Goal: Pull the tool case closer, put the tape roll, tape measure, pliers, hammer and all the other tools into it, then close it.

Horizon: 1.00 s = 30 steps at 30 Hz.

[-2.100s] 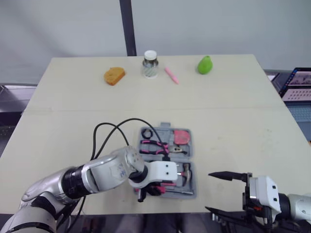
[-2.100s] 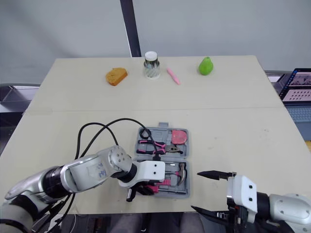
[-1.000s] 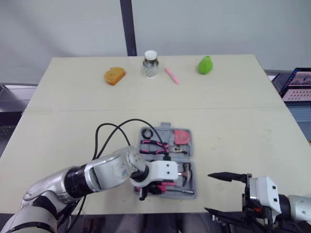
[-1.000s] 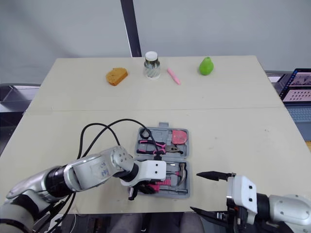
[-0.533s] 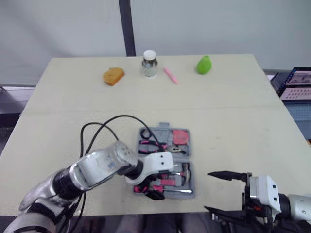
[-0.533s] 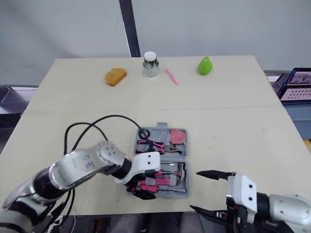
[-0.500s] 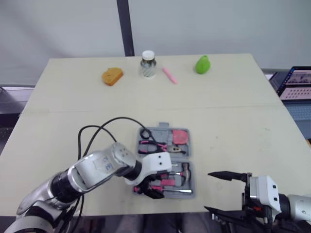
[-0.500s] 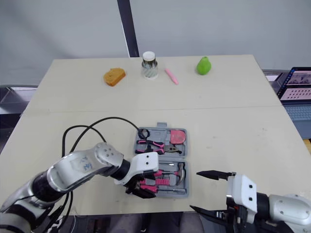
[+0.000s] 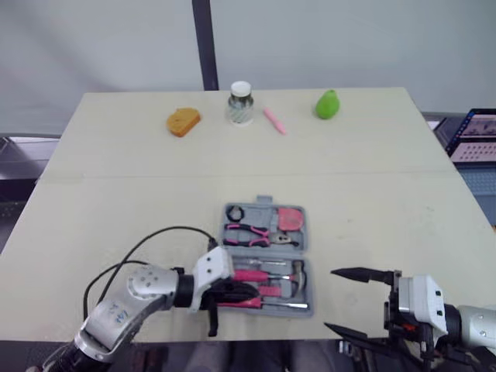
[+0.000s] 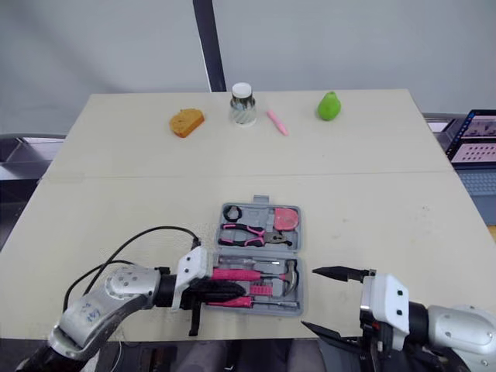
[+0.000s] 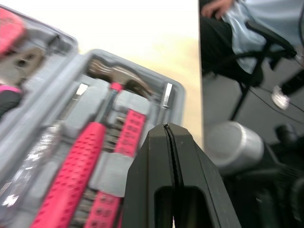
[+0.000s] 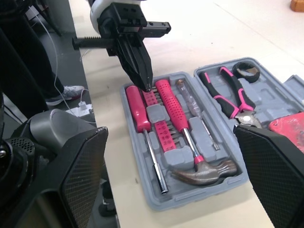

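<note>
Head view: tool case (image 9: 310,288) lies open near the surface's front edge, tools seated, hinge running side to side. Left gripper (image 9: 249,293), fingers pressed together and empty, sits over the near half's left end. Right gripper (image 9: 332,301), fingers spread wide and empty, is just beside the case's right side. The left arm is nearer for closing.

Left wrist view: the hammer (image 11: 88,152) runs lengthwise away from the tips.

Right wrist view: the left tips sit at the handle ends; contact cannot be told. Pliers (image 12: 230,97) occupy the far half.

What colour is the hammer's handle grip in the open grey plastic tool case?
Pink hammer grip; best in the right wrist view.
</note>
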### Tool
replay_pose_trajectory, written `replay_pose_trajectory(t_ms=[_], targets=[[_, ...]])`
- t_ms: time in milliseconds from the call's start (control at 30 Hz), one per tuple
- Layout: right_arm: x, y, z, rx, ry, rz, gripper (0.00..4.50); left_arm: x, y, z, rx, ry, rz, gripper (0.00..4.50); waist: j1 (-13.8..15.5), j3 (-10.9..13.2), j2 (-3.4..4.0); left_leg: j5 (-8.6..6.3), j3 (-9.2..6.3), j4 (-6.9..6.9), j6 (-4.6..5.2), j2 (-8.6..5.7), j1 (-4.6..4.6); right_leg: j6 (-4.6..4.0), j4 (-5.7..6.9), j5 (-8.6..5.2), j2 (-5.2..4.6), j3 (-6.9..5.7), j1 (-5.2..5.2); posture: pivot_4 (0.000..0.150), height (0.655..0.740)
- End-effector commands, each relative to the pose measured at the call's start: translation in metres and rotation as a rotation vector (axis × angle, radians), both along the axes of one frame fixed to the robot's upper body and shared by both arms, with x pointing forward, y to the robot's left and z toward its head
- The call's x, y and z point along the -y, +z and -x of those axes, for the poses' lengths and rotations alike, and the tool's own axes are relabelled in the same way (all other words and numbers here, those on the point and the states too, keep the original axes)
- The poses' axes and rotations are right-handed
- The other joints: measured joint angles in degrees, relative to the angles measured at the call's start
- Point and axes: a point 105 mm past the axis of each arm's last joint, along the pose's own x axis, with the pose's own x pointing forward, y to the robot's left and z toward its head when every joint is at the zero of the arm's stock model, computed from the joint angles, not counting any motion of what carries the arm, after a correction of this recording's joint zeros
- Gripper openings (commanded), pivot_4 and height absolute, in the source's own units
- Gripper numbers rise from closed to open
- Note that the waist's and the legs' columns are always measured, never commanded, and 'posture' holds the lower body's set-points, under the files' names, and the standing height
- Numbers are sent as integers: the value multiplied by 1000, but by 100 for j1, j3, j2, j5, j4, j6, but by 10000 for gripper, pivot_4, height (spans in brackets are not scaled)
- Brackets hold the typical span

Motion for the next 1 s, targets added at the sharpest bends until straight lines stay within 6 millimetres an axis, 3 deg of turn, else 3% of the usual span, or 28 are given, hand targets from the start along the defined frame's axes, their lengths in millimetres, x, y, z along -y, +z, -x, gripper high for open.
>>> replay_pose_trajectory(t_ms=[33, 167, 567, 1000], targets=[[-2, 4, -1, 20, -4, -31, 45000, -3, -3, 0, 83, -12, 26, 418, 4, 0, 1, -1, 1, 0, 0, 0, 0, 0, 2, 0, 0, 0, 0, 1500, 7400], [-4, 5, -2, 22, -1, -45, 45000, -4, -21, 9, 95, -36, 2, 418, 1, -2, 4, -2, 3, -3, 1, 0, 1, 0, 2, 0, -1, 1, -2, 1500, 7400], [-4, 4, 1, 7, 8, -45, 45000, 1, -34, 5, 100, -50, -16, 418, -5, -6, 8, -3, 5, -2, 2, -1, 3, 0, 8, 0, -1, 0, -3, 1500, 7400], [-3, 5, 2, 3, 9, -37, 45000, 2, -61, 6, 19, -36, -89, 418, -33, -24, 17, -3, 5, -4, 2, -1, 6, 0, 9, 0, -1, -1, -2, 1500, 7400]])
